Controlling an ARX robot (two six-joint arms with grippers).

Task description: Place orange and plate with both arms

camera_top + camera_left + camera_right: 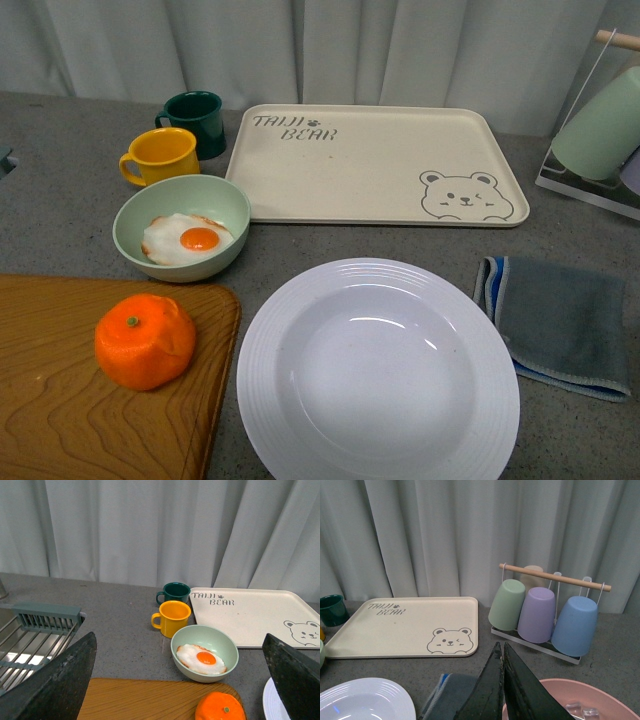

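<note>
The orange (144,341) sits on a wooden cutting board (60,400) at the front left. It also shows in the left wrist view (220,707). The large white ridged plate (378,372) lies on the counter at front centre; its edge shows in the left wrist view (270,702) and in the right wrist view (362,700). My left gripper (180,680) is open and empty, held back above the board with the orange ahead of and below its fingers (55,680). My right gripper (501,650) is shut and empty, above a grey cloth. Neither arm shows in the front view.
A pale green bowl (182,228) with a fried egg, a yellow mug (160,155) and a dark green mug (195,122) stand behind the board. A cream bear tray (375,165) lies at the back. A grey cloth (560,320), a cup rack (542,612) and a pink bowl (570,700) are on the right.
</note>
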